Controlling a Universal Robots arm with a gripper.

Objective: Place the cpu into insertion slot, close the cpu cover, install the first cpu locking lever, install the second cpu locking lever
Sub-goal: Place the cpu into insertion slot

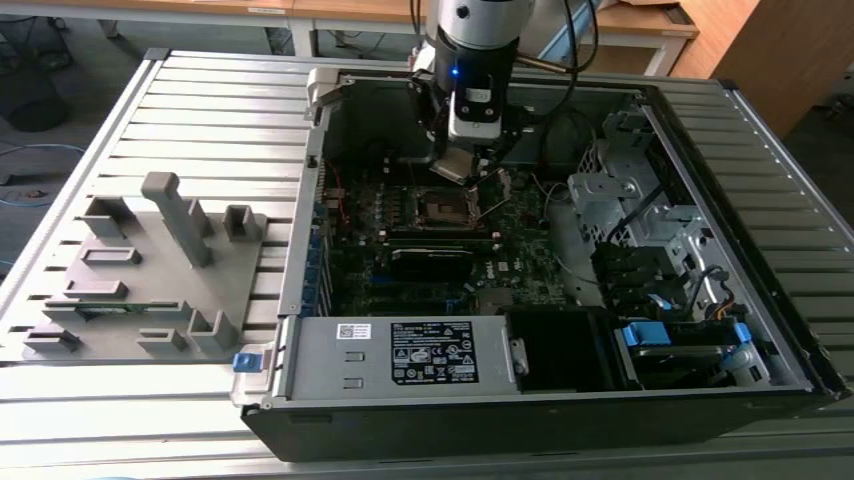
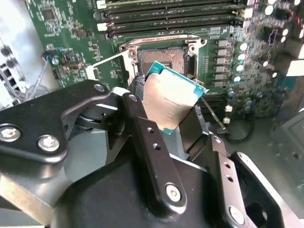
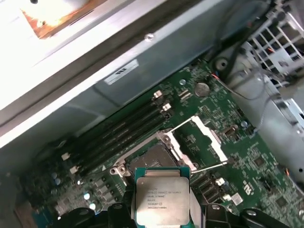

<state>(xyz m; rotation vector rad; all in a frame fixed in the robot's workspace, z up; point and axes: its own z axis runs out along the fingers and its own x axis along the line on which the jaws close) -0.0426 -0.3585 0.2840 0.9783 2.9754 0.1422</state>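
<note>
Here the gripper (image 2: 168,114) hangs over the motherboard (image 3: 256,161) with the cpu (image 2: 172,97) pinched between its fingers (image 2: 142,128).
Its jaws are closed to the chip's width, clamping opposite edges. The cpu sits tilted, just above and apart from the insertion slot (image 2: 164,59). The cpu cover (image 3: 214,142) stands swung open beside the socket.

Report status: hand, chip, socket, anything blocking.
Hand shut on chip, hovering near socket. Socket bare, chip not yet in. Cover stands open, off the socket.
</note>
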